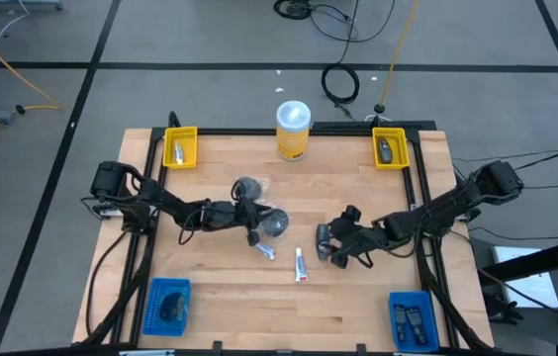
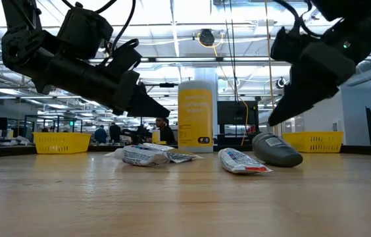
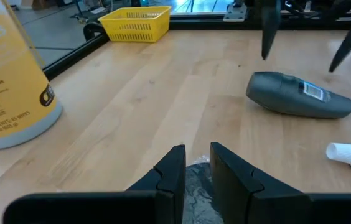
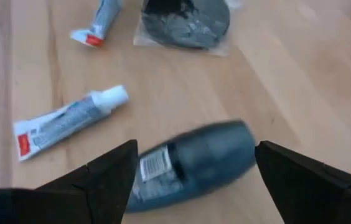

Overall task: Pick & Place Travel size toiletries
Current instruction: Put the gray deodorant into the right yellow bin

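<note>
Two dark round discs in clear wrappers [image 1: 275, 223] [image 1: 249, 186] lie flat mid-table. Two small white tubes [image 1: 265, 252] [image 1: 301, 265] lie nearer the near edge. A dark grey oblong piece [image 1: 325, 237] lies on its side to their right. My left gripper [image 1: 255, 225] hangs above the nearer disc [image 3: 195, 183], clear of the table in the low view [image 2: 162, 112], with only a narrow gap between its fingers. My right gripper [image 4: 195, 152] is wide open above the oblong piece [image 4: 194, 158], one finger on each side of it, not touching it [image 2: 281, 115].
A big yellow canister with a white lid [image 1: 293, 129] stands at the far edge, between two yellow bins [image 1: 180, 148] [image 1: 390, 148] that each hold an item. Blue bins [image 1: 168, 302] [image 1: 410, 316] sit at the near corners. Bare wood lies between them.
</note>
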Robot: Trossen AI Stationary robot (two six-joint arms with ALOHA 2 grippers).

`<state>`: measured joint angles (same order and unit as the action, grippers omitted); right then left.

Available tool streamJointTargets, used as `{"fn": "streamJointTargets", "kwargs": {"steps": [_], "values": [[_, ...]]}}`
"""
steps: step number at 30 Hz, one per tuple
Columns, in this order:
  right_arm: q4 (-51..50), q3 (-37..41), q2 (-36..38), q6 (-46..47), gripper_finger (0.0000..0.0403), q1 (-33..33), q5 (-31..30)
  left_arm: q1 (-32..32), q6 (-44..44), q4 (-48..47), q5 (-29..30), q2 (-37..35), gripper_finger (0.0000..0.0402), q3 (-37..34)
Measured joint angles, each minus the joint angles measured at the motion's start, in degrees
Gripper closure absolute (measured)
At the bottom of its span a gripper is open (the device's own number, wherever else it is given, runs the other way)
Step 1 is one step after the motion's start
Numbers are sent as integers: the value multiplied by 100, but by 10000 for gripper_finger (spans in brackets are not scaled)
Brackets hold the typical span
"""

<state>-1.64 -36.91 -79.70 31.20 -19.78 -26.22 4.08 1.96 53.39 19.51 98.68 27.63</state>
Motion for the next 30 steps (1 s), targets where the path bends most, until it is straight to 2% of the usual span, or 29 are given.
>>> {"fn": "streamJointTargets", "kwargs": {"steps": [6,12,16,23,30], "values": [[209,11,-619,603,90,-60,-534,0,-15,0,0,1,327,-1],[767,-19,-1208,699,90,-19,-736,-2,-15,-17,0,1,327,-1],[732,-15,-1233,732,91,22,-751,-2,-17,-19,0,0,327,-1],[726,-13,-1231,523,112,187,-452,-2,-17,-44,0,0,327,-1],[332,8,-1247,308,125,477,259,-2,-17,-52,0,1,327,-1]]}}
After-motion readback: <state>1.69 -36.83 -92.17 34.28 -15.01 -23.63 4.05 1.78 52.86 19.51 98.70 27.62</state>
